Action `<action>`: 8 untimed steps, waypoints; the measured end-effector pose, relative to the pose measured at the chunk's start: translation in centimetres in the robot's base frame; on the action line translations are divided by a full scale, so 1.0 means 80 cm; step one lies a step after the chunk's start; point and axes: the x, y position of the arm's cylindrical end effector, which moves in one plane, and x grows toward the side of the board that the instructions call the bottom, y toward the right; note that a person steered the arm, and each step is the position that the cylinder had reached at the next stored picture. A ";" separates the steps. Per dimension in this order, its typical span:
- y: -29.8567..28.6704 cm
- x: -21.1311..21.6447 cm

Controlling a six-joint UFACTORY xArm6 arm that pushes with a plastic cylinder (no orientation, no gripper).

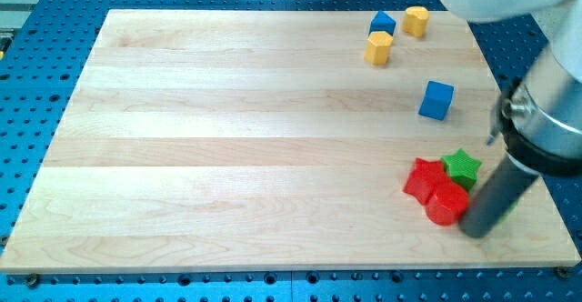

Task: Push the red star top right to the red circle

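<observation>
The red star (421, 178) lies at the view's lower right of the wooden board (227, 138). The red circle (446, 204) touches the star's lower right side. A green star (462, 166) sits just right of the red star, above the red circle. My tip (475, 229) is at the end of the dark rod, right against the lower right side of the red circle.
A blue cube (436, 99) stands above the green star. At the view's top right are a blue block (382, 22), a yellow hexagon (378, 48) and a yellow block (416, 20). The board's right edge is near the tip.
</observation>
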 end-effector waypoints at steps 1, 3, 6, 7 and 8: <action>-0.043 -0.033; -0.111 -0.054; 0.016 -0.145; 0.028 -0.147; 0.167 -0.136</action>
